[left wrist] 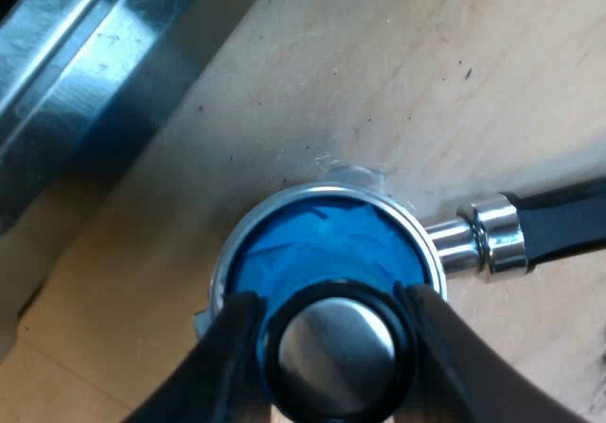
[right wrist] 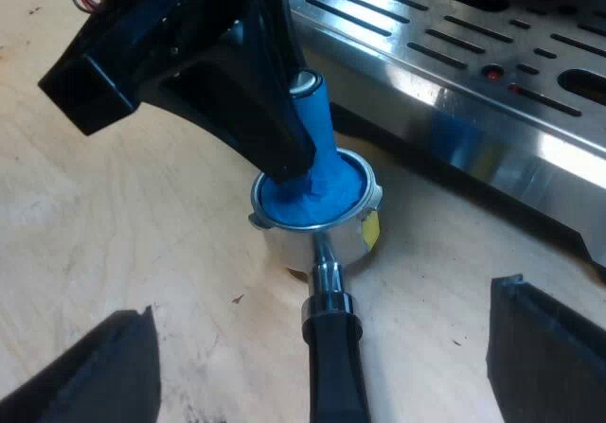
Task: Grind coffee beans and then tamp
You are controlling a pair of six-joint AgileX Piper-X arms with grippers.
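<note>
Plainly, our left end effector (left wrist: pixel 331 333) is closed about the blue tamper (left wrist: pixel 312 243), with its two black fingers pressed against either side of the tamper's shiny, black-ringed metal cap. The tamper's blue base sits inside the round basket of the metal holder (left wrist: pixel 322 192), which rests on the pale wooden desk (left wrist: pixel 426 82). The blue surface looks rough and uneven within the smooth steel rim. From the basket a polished, ribbed neck leads to the dark handle (left wrist: pixel 568 220), which runs out over the desk. Our right end effector (right wrist: pixel 322 357) is spread wide and grips nothing, with one finger on each side of the handle and apart from it. Near the holder stands the espresso machine (right wrist: pixel 492 149), its brushed steel drip tray (right wrist: pixel 454 26) cut with long slots. A narrow strip of bare wood separates the basket from the machine's edge. On the side away from the machine, plain wood stretches outward.
</note>
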